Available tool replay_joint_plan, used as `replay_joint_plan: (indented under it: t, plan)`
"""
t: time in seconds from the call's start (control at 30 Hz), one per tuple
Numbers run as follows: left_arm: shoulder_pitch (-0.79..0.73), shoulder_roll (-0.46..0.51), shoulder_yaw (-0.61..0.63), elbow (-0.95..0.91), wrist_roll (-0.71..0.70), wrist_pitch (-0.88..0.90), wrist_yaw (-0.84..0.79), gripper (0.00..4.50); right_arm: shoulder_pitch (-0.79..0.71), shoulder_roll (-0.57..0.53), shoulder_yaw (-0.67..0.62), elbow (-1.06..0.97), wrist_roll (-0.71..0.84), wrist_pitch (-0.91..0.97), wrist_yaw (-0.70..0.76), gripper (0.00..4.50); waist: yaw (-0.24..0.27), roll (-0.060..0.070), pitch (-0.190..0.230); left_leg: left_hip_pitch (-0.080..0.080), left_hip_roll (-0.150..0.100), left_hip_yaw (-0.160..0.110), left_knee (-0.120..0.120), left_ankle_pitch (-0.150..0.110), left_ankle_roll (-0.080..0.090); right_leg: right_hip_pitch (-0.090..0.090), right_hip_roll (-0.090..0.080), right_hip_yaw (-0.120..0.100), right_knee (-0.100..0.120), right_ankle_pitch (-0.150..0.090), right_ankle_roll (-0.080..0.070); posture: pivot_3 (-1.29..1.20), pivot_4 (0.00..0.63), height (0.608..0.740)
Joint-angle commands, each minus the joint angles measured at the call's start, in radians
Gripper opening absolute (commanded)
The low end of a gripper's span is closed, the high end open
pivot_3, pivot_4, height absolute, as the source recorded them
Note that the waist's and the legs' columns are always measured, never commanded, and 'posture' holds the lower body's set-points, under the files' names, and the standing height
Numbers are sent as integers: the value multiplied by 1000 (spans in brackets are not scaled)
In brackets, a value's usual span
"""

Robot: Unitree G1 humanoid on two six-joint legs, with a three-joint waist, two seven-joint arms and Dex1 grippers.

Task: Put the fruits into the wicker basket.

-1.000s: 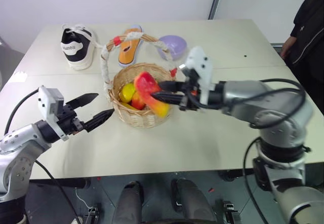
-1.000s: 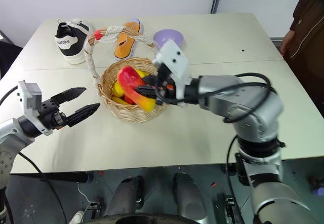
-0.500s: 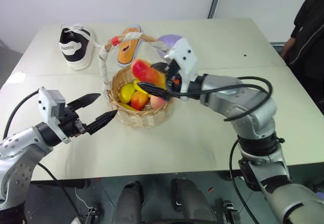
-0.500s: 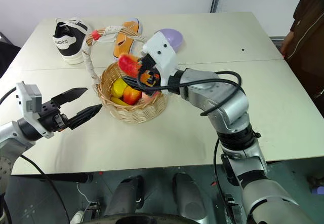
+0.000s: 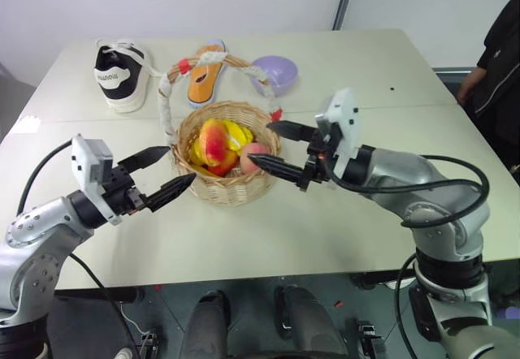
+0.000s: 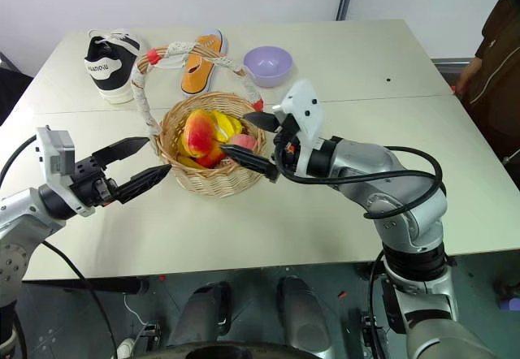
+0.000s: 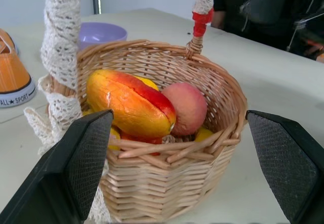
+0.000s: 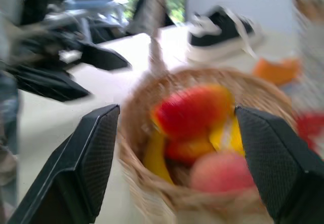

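Observation:
The wicker basket [image 5: 231, 187] stands mid-table, its tall cloth-wrapped handle arching over it. Inside lie the red-to-yellow mango [image 5: 213, 142] and the pinkish peach [image 5: 255, 155], on top of yellow fruit. In the left wrist view the mango [image 7: 130, 108] and peach [image 7: 188, 107] rest side by side in the basket [image 7: 167, 193]. My right gripper [image 5: 280, 148] is open and empty, just right of the basket's rim. Off the basket's left side my left gripper [image 5: 172, 173] hangs open with nothing between its fingers.
A black and white shoe [image 5: 123, 73], an orange shoe [image 5: 207, 75] and a lilac bowl [image 5: 276, 73] lie at the back of the table. A person in dark clothes [image 5: 496, 67] stands at the right edge.
My right gripper opened and let the mango go into the basket, then drew back to the right of the rim. The left gripper stayed open beside the basket.

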Motion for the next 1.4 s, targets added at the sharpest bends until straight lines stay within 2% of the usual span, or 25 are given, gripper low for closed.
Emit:
replay_joint_plan:
  t: [0.03,0.3,0.4,0.57,0.6,0.7,0.8,0.97,1.17,1.33,1.4]
  plan:
    - [-2,0,17,-9,-22,-8,-10,4500,-21,39,-6,88,-92,-103,-60,3764,0,0,0,0,0,0,0,0,0,0,0,1,0,0,0,0,150,736]
    - [-15,-34,11,-50,-45,-3,18,4500,-119,219,11,386,-219,-332,-105,3764,0,0,0,0,1,0,-1,0,0,-1,2,2,2,1,0,0,150,736]
    - [3,-39,26,-73,-65,2,35,4500,-114,242,-8,400,-200,-350,-84,2915,2,0,0,0,0,0,-1,0,0,-1,1,2,1,0,1,0,150,736]
    - [20,-43,20,-88,-67,-3,54,4500,-98,236,-13,368,-195,-370,-56,331,1,0,0,0,0,1,-1,0,0,-1,1,2,2,0,1,0,150,736]
    - [18,-44,15,-89,-66,-4,58,4500,-93,228,-14,358,-202,-378,-53,75,1,0,0,0,0,1,-1,0,0,-1,1,2,2,0,1,0,150,736]
    - [9,-49,0,-86,-63,-8,64,4500,-72,191,-42,321,-220,-398,-57,73,2,0,0,0,0,1,-1,0,0,-1,1,2,2,0,1,0,150,736]
    - [-8,-52,-20,-79,-59,-11,60,4500,-56,124,-139,303,-227,-406,-94,73,5,0,0,0,0,1,0,0,0,-1,1,2,2,0,1,0,150,736]
    - [-83,-65,-87,-28,-31,-19,32,4500,-21,-74,-362,420,-327,-485,-192,73,26,0,0,0,-2,2,0,0,0,0,0,2,0,0,1,0,150,736]
    - [-170,-90,-159,23,8,-33,8,4500,-14,-169,-414,607,-439,-567,-278,73,11,0,0,2,-1,5,0,0,0,0,2,6,1,0,1,0,150,736]
    - [-220,-115,-197,44,37,-42,7,4500,-24,-173,-425,706,-447,-607,-288,73,-7,1,0,3,-1,6,-1,0,0,0,2,7,3,2,4,0,150,736]
    - [-221,-116,-198,45,40,-44,8,4500,-16,-167,-434,696,-424,-606,-276,1094,-4,1,0,3,-1,5,-1,0,0,0,2,7,3,2,5,0,150,736]
